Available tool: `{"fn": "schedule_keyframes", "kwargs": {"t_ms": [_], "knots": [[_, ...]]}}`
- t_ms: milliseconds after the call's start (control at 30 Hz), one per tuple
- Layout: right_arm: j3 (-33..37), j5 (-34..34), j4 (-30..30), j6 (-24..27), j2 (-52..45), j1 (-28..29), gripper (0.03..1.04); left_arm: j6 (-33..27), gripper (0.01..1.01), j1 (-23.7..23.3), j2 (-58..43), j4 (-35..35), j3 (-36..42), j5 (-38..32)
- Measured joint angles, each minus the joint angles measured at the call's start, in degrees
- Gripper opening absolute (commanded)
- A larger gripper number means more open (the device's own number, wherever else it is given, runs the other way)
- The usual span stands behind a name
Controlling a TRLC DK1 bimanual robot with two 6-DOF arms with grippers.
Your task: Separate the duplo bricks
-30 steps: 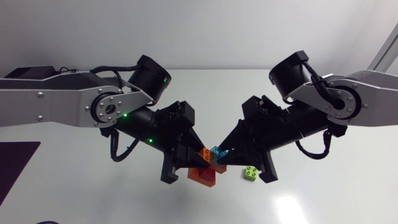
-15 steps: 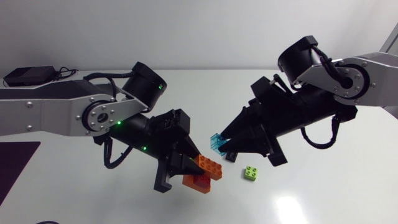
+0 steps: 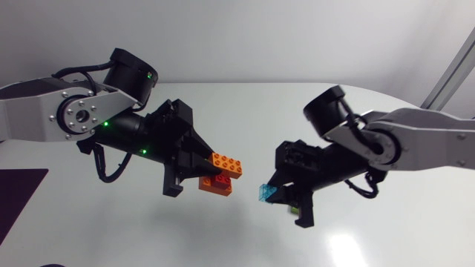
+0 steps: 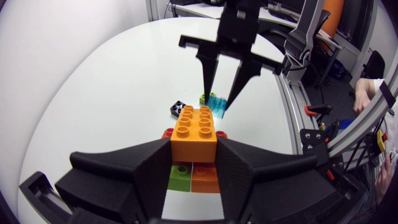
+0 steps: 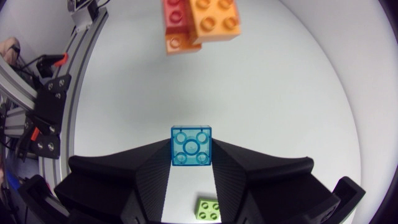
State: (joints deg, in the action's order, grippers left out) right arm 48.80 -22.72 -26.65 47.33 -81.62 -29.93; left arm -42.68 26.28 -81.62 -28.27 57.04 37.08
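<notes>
Orange-and-red brick stack is pinched from both sides by the left gripper, held off the table and apart from the loose green brick. Translucent blue brick is clamped in the right gripper, well above the table and to the left of that green brick.

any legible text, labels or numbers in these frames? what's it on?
None legible anywhere.
Stack of orange, red and green plastic bricks in the left gripper: stud marks, if any, too small to read.
Translucent blue square brick in the right gripper: no print.
Lime-green brick, white table: no print.
</notes>
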Motion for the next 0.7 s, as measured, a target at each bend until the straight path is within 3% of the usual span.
{"fn": "schedule_keyframes", "kwargs": {"t_ms": [333, 600, 633, 700], "knots": [[-0.7, 6.54, 7.39, -0.26, -13.05, -5.66, 0.22, 1.86, 0.346, -0.31, 0.0, 2.21, -0.04, 1.64], [0.76, 10.43, 11.3, -0.46, -16.48, -7.65, 0.24, 2.05, 0.349, -0.33, 0.0, 2.89, -0.07, 1.75], [0.76, 10.56, 11.65, -0.48, -16.52, -7.69, 0.3, 2.05, 0.348, -0.37, 0.0, 3.1, -0.13, 1.77], [0.76, 10.78, 12.09, -0.46, -16.52, -7.69, 0.55, 2.08, 0.349, -0.46, 0.0, 3.26, -0.15, 1.77]]}}
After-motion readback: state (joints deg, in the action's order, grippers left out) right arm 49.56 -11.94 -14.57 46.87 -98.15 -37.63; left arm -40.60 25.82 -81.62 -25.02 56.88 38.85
